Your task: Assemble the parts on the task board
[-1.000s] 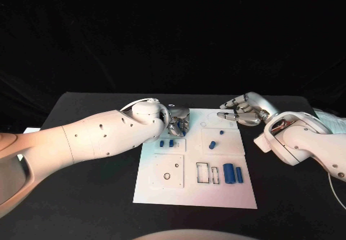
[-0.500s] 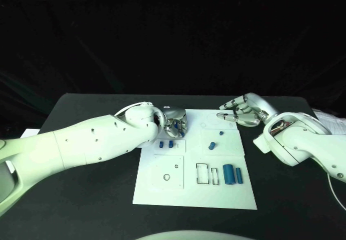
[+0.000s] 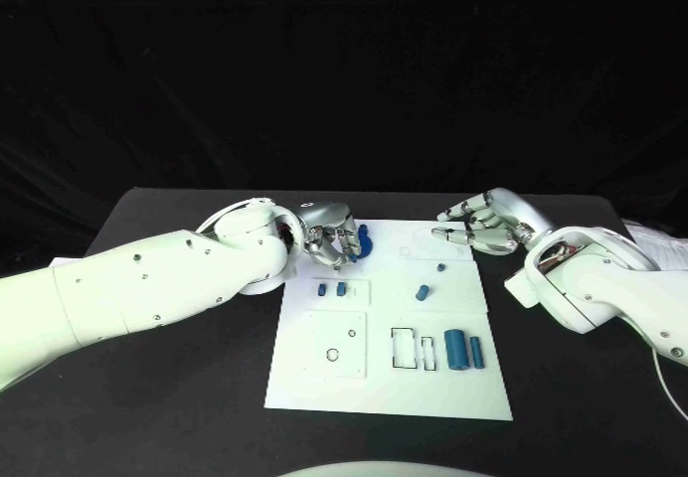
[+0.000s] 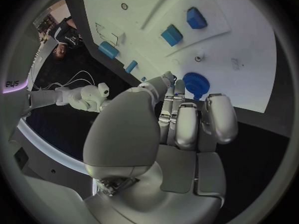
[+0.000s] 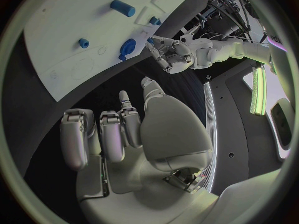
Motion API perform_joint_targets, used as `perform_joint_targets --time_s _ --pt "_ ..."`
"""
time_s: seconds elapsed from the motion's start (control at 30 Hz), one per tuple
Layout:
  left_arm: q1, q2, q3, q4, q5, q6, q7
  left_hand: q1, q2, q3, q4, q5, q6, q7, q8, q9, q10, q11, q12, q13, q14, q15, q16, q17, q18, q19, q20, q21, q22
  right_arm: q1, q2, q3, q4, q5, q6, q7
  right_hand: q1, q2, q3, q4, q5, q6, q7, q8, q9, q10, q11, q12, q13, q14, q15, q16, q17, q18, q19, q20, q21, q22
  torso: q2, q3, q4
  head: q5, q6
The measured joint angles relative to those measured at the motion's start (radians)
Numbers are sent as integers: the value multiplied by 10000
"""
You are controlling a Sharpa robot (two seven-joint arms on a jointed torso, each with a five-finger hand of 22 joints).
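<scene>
Left hand (image 3: 330, 241) hovered over the far left part of the white board (image 3: 387, 388), fingers curled inward and holding a small blue piece. Right hand (image 3: 482, 223) hung beyond the board's far right corner, its fingers curled in on nothing. A blue gear (image 3: 363, 239), round and toothed, lay on the board just beside the left fingertips (image 4: 169, 77); whether they touched it I could not tell. Nearer the robot than that hand sat two small blue blocks (image 3: 331, 289), and farther toward the right a small blue peg (image 3: 422, 292) and two blue cylinders (image 3: 461, 349) lying on their sides. Under everything lay the black table (image 3: 172, 378), against a dark backdrop.
</scene>
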Motion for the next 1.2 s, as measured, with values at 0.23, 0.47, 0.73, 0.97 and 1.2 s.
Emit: perform_joint_targets --time_s 0.23,0.47,0.73,0.97,1.2 --pt "-1 -264 4 47 214 46 -155 0 0 0 0 0 -1 0 -5 0 4 5 0 0 0 0 0 0 2 0 0 40 -1 -14 6 0 -4 2 5 0 0 0 0 0 0 0 0 0 -1 0 0 0 0 0 0 0 8 0 0 0 0 -1 11 -2 -13 34 -1" --pt "-7 -300 -11 -72 248 167 -283 0 0 -1 0 0 -2 -1 -5 -11 4 6 0 0 0 0 0 0 7 0 0 39 -1 -19 8 0 -7 3 7 -1 0 0 0 0 0 0 0 0 -1 0 0 0 0 0 0 0 8 0 0 0 0 -1 13 -2 -14 39 -11" --pt "-13 -299 -26 -175 177 357 -404 -39 -40 -1 0 0 -3 -2 -5 -14 4 6 -37 0 0 1 0 -39 11 0 0 34 -2 -21 9 0 -8 4 10 -1 0 0 0 0 0 0 0 0 -2 0 0 0 0 0 0 0 7 0 0 0 0 -2 15 -1 -23 54 -20" --pt "-14 -246 -54 -286 62 490 -487 -39 -40 -1 0 0 -4 -2 -5 -14 3 6 -37 0 0 1 0 -38 12 -1 1 33 -2 -23 8 -1 -8 4 12 -1 0 0 0 0 0 0 0 0 -2 0 0 0 0 0 0 0 6 0 0 0 0 -2 15 -1 -22 60 -30" --pt "-28 -90 -117 -424 -19 627 -577 -39 -40 -1 0 0 55 11 -8 -26 15 -6 -37 0 0 1 0 -48 14 -1 1 33 -3 -25 10 -1 -8 5 14 -1 0 0 0 0 0 0 0 0 7 0 0 0 0 0 0 0 5 0 0 0 0 -3 14 -3 -21 60 -55"
